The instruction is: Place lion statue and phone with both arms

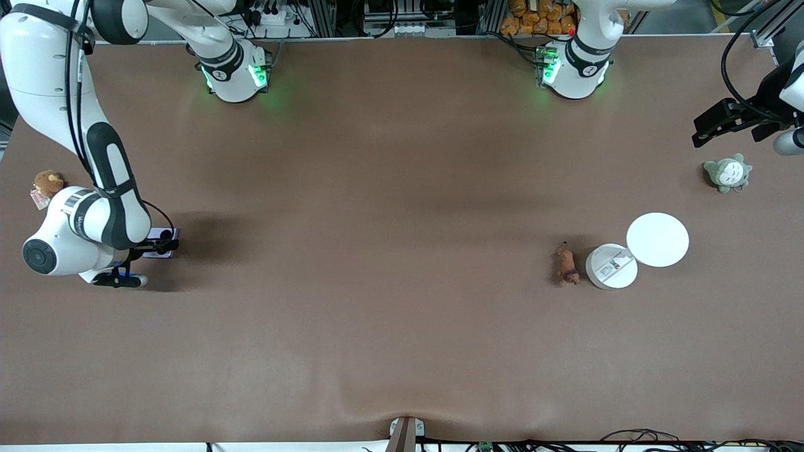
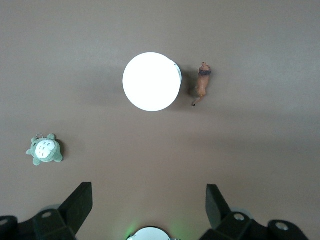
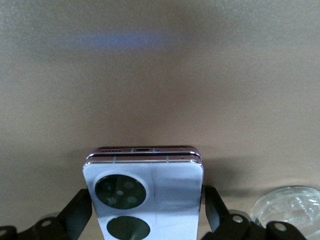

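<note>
The lavender phone (image 1: pixel 154 235) lies on the table at the right arm's end, its two black camera circles up. My right gripper (image 1: pixel 160 245) is low over it, open, with one finger at each long edge of the phone (image 3: pixel 150 185); the right gripper (image 3: pixel 148 210) shows this in its wrist view. The orange-brown lion statue (image 1: pixel 566 263) lies on the table toward the left arm's end, beside a white disc (image 1: pixel 611 266); it also shows in the left wrist view (image 2: pixel 202 85). My left gripper (image 1: pixel 722 125) is open and empty, up in the air, apart from the lion.
A second, larger white disc (image 1: pixel 657 240) overlaps the first one. A grey-green plush (image 1: pixel 727 173) sits under the left gripper's area, also in the left wrist view (image 2: pixel 44 149). A brown plush with a tag (image 1: pixel 47 183) sits beside the right arm.
</note>
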### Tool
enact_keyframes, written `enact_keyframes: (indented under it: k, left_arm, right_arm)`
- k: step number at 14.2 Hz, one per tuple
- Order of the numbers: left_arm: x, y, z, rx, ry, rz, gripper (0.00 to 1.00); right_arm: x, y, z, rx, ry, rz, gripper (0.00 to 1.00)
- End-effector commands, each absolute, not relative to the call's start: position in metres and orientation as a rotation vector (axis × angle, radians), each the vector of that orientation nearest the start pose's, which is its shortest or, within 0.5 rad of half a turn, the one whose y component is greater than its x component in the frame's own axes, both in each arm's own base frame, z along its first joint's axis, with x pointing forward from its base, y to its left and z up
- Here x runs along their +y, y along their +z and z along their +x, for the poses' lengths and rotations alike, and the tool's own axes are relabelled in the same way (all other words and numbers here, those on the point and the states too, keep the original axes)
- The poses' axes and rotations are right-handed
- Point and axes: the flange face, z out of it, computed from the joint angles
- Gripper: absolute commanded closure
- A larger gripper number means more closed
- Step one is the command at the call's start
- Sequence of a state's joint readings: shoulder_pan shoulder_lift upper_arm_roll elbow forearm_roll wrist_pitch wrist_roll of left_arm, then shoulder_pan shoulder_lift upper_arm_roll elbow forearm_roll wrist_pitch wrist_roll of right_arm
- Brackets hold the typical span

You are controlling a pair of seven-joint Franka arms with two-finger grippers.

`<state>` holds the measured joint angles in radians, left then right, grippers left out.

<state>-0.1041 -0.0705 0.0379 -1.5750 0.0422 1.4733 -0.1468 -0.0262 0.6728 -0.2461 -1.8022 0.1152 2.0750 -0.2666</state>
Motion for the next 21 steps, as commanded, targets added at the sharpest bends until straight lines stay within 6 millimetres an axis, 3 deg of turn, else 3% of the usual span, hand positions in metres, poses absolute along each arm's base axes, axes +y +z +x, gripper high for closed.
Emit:
enact_keyframes:
  k: [1, 5, 7, 9, 10, 13, 16, 19, 21]
  left_arm:
    - [-0.028, 0.655, 0.51, -0.11, 0.033, -3.117, 0.0]
    - [-0.028, 0.656, 0.51, -0.11, 0.03, -3.116, 0.0]
    - [-0.029, 0.658, 0.509, -0.108, 0.028, -3.116, 0.0]
    - [-0.029, 0.658, 0.509, -0.108, 0.028, -3.115, 0.0]
    - [-0.028, 0.659, 0.509, -0.111, 0.026, -3.117, 0.0]
    - [-0.03, 0.659, 0.509, -0.104, 0.033, -3.117, 0.0]
    - [-0.037, 0.656, 0.511, -0.087, 0.039, -3.116, 0.0]
    - [-0.038, 0.655, 0.51, -0.084, 0.049, -3.115, 0.0]
    - [-0.05, 0.655, 0.507, -0.051, 0.062, -3.112, 0.0]
  right_arm:
    - [-0.152, 0.196, 0.595, 0.035, 0.525, -3.045, 0.0]
    - [-0.136, 0.294, 0.637, -0.057, 0.515, -3.019, 0.0]
    - [-0.113, 0.343, 0.65, -0.1, 0.562, -2.989, 0.0]
    - [-0.083, 0.397, 0.647, -0.169, 0.488, -3.007, 0.0]
    - [-0.079, 0.418, 0.641, -0.179, 0.446, -3.006, 0.0]
    - [-0.024, 0.481, 0.611, -0.305, 0.325, -3.004, 0.0]
    - [0.002, 0.52, 0.585, -0.263, 0.252, -3.015, 0.0]
    - [-0.005, 0.544, 0.574, -0.252, 0.201, -3.018, 0.0]
    - [-0.012, 0.55, 0.573, -0.236, 0.189, -3.021, 0.0]
